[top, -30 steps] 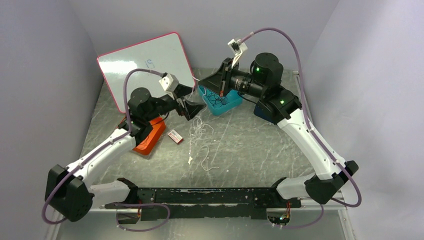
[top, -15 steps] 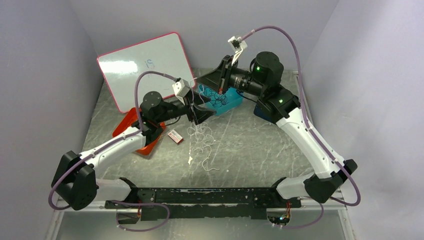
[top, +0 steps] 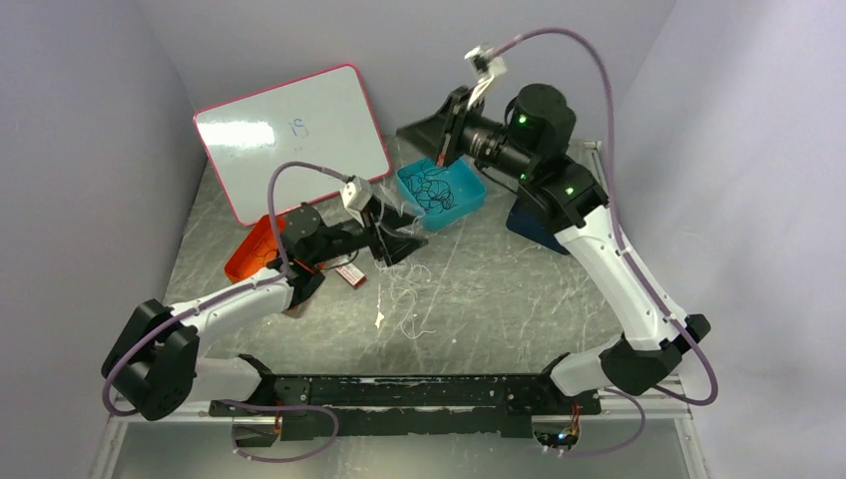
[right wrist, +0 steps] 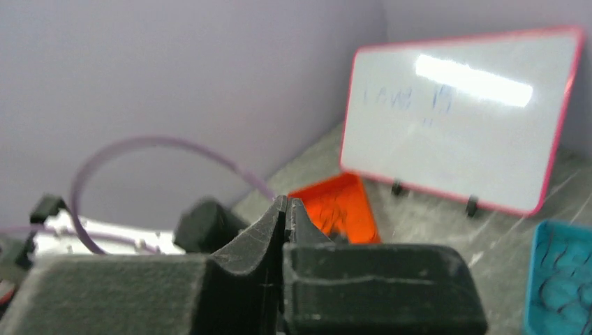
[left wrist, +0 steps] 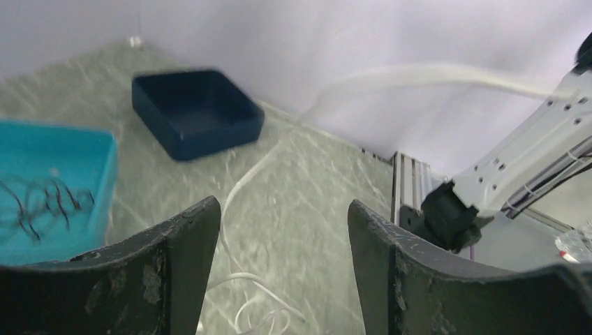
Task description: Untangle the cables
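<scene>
A loose tangle of white cables (top: pixel 404 299) lies on the table in front of my left gripper (top: pixel 401 245). In the left wrist view the left gripper (left wrist: pixel 283 208) stands open, with white cable loops (left wrist: pixel 246 280) on the table showing through the gap and a loose white strand raised off the table between the fingers. Black cables (top: pixel 436 190) lie coiled in the teal tray (top: pixel 467 203); they show again as black cables (left wrist: pixel 43 199) at the left of the left wrist view. My right gripper (top: pixel 414 134) hangs raised above that tray; its jaws (right wrist: pixel 287 204) are shut with nothing seen in them.
An orange tray (top: pixel 251 251) sits beside the left forearm, with a small red-and-white box (top: pixel 349 273) next to it. A dark blue tray (left wrist: pixel 197 112) stands at the back right, behind the right arm. A whiteboard (top: pixel 292 135) leans at the back left.
My left gripper swung right, then drew back toward the near side over the white cables, its jaws narrowing somewhat. The right gripper rose away from the teal tray.
</scene>
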Robot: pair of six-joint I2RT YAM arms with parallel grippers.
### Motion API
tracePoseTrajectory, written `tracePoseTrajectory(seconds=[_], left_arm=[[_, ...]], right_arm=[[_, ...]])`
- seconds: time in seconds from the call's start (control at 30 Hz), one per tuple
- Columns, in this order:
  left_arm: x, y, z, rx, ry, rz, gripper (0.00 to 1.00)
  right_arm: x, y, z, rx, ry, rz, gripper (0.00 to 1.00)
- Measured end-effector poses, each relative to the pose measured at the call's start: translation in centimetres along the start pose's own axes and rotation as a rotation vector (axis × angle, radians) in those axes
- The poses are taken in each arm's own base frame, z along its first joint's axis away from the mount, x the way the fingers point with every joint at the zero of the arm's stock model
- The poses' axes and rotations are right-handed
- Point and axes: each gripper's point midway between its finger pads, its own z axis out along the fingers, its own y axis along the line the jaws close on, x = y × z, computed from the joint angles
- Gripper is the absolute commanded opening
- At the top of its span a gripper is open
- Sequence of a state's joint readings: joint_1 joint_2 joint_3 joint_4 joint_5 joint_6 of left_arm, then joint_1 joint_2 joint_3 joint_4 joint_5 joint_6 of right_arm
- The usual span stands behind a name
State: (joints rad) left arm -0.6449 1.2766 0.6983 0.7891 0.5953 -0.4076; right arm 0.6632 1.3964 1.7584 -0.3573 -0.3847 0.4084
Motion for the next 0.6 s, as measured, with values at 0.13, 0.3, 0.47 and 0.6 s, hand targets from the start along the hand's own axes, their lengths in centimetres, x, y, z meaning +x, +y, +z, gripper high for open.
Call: tracePoseTrajectory(seconds=[0.13, 0.3, 0.47, 0.6], left_arm=[[5.3, 1.0, -1.2, -0.039, 0.106, -0.098, 0.18], [10.2, 1.4, -2.2, -0.068, 0.212, -0.187, 0.08], [11.0, 1.4, -2.4, -0.078, 0.227, -0.205, 0.07], [10.3, 1.3, -2.6, -0.091, 0.219, -0.191, 0.07]], right_arm=[[-6.4, 1.5, -1.0, -0.006, -0.186, -0.071, 0.0], [-12.7, 5.4, -4.2, -0.075, -0.379, -0.147, 0.0], [-13.7, 6.0, -4.9, -0.076, -0.41, -0.175, 0.0], [-10.6, 3.0, -3.9, 0.02, -0.322, -0.173, 0.13]])
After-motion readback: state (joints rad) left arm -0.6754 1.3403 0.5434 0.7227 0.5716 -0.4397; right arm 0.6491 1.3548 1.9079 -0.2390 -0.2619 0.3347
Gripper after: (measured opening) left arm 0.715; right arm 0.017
